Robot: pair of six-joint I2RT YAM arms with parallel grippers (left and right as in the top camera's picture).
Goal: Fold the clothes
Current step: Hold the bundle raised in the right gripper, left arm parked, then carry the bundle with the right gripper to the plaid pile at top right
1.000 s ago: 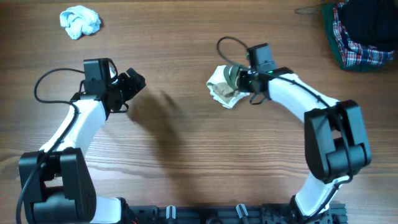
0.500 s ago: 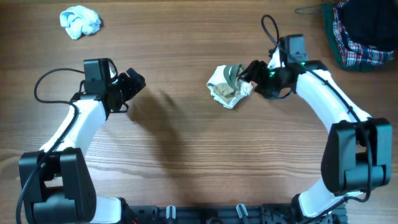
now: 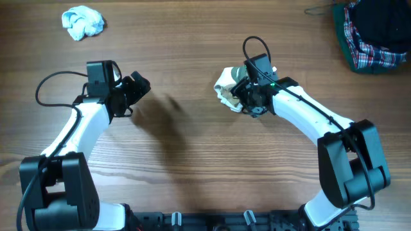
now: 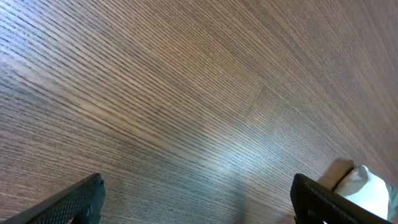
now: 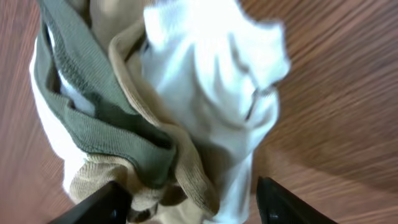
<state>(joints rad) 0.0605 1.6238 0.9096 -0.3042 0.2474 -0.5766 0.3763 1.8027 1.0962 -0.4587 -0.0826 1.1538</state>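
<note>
The right arm is reaching in from 5 o'clock with its elbow bent. Its end effector (image 3: 247, 97) is hanging over the crumpled cream-white garment (image 3: 225, 86), fingers standing apart and straddling the cream and olive folds. The garment is lying on the desk (image 3: 192, 160) just toward 1 o'clock of centre. The left arm is arching up from 7 o'clock, its end effector (image 3: 138, 86) spread wide over the wood, well apart from the garment. A light-blue cloth wad (image 3: 82, 22) is sitting at 10 o'clock and plaid fabric (image 3: 363, 48) at 2 o'clock.

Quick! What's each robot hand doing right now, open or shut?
Left hand: open, holding nothing.
Right hand: open, its fingers either side of the clothes.
</note>
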